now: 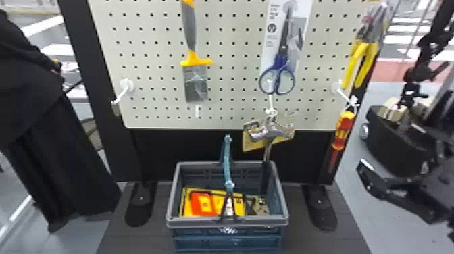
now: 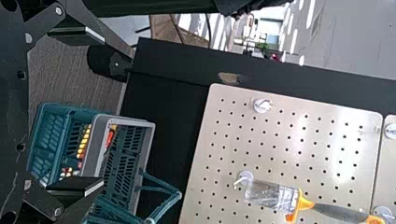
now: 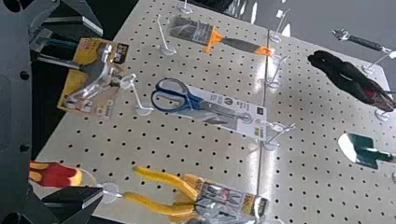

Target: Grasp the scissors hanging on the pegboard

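Hanging by their card (image 3: pixel 236 113) on the pegboard (image 3: pixel 187 149), the scissors (image 3: pixel 198 102) offer blue handles (image 3: pixel 167 95) to the spread right end effector (image 3: pixel 95 109).

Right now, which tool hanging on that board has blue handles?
The scissors; their looped handles are blue, while the pliers hanging to their right have yellow ones.

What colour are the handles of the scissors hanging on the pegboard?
Blue. The scissors show best in the right wrist view.
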{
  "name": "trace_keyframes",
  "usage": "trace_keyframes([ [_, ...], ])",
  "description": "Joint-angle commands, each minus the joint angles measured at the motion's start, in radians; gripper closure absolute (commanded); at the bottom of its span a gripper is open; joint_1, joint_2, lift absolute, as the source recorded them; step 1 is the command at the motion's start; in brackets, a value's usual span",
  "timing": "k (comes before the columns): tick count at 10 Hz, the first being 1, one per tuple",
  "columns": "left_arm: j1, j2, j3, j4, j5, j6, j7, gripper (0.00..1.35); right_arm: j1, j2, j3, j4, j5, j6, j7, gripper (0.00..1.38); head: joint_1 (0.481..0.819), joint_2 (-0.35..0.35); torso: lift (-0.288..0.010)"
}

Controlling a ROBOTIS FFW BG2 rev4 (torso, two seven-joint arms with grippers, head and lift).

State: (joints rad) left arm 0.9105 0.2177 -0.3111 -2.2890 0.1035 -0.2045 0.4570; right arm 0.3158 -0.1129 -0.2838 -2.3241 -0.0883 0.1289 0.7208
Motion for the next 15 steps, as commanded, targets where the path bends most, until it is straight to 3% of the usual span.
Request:
trace_keyframes([
  [1, -0.019, 0.022, -0.014, -0.002, 0.009, 0.005, 0.002, 0.23, -0.06, -0.018, 0.017, -0.009, 0.004, 0.032, 0.002, 0.11, 0.549, 0.0, -0.1],
  [3, -0.038, 0.048, -0.036, -0.005, 0.018, 0.011, 0.019, 0.23, -0.137, -0.054, 0.051, 0.011, -0.017, 0.057, 0.003, 0.11, 0.549, 0.0, -0.1],
  [5, -0.053, 0.057, -0.048, -0.007, 0.025, 0.013, 0.023, 0.23, -0.216, -0.09, 0.095, 0.057, -0.045, 0.069, 0.003, 0.11, 0.549, 0.0, -0.1],
  [9, -0.087, 0.089, -0.077, -0.005, 0.048, 0.019, 0.042, 0.23, -0.427, -0.183, 0.239, 0.207, -0.122, 0.08, 0.002, 0.11, 0.549, 0.0, -0.1],
  [13, -0.113, 0.101, -0.091, -0.005, 0.064, 0.027, 0.043, 0.23, -0.633, -0.272, 0.388, 0.354, -0.203, 0.083, -0.008, 0.11, 0.549, 0.0, -0.1],
  [15, -0.12, 0.104, -0.095, 0.0, 0.068, 0.03, 0.043, 0.23, -0.715, -0.301, 0.442, 0.403, -0.24, 0.083, -0.02, 0.11, 0.549, 0.0, -0.1],
])
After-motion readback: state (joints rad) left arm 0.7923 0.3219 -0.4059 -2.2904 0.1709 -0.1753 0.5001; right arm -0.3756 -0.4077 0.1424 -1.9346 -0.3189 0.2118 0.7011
